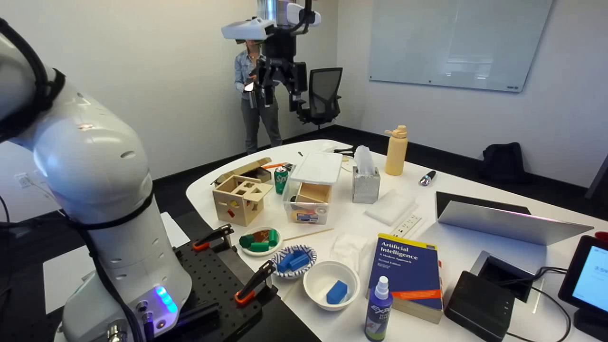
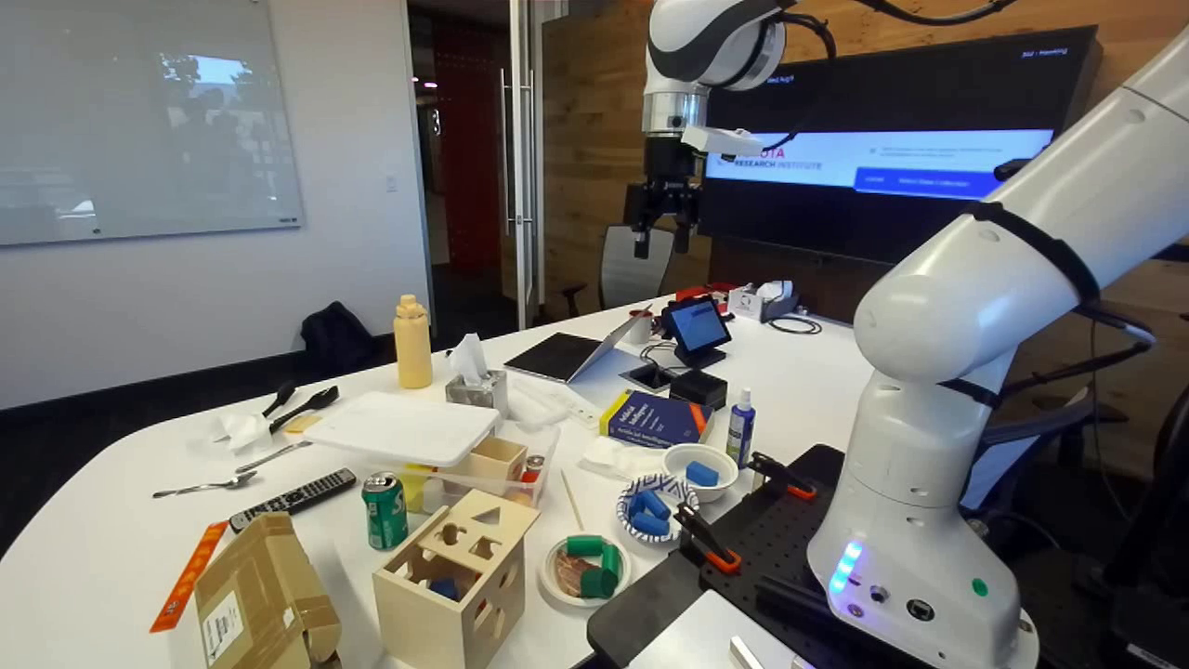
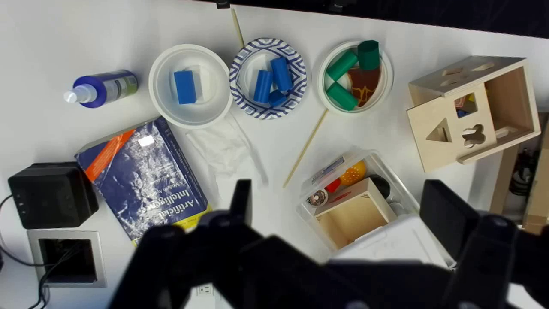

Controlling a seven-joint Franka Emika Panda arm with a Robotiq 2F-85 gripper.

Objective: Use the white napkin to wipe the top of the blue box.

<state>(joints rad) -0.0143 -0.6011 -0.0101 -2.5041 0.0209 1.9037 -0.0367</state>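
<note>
The blue box (image 1: 403, 268), a flat dark-blue book-like box with yellow and white print, lies on the white table; it also shows in an exterior view (image 2: 653, 418) and in the wrist view (image 3: 148, 180). The white napkin (image 1: 349, 248) lies crumpled on the table beside the box; it also shows in an exterior view (image 2: 620, 458) and in the wrist view (image 3: 223, 148). My gripper (image 1: 281, 104) is high above the table, open and empty, pointing down; it also shows in an exterior view (image 2: 661, 246). In the wrist view the fingers (image 3: 336, 189) stand wide apart over the clear bin.
A spray bottle (image 1: 378, 311) and a white bowl (image 3: 188, 86) stand close to the box. Near the napkin are a patterned bowl (image 3: 268, 77) and a thin stick (image 3: 305, 148). A clear bin (image 1: 307, 209), tissue box (image 1: 365, 186) and wooden shape box (image 2: 455, 581) stand farther off.
</note>
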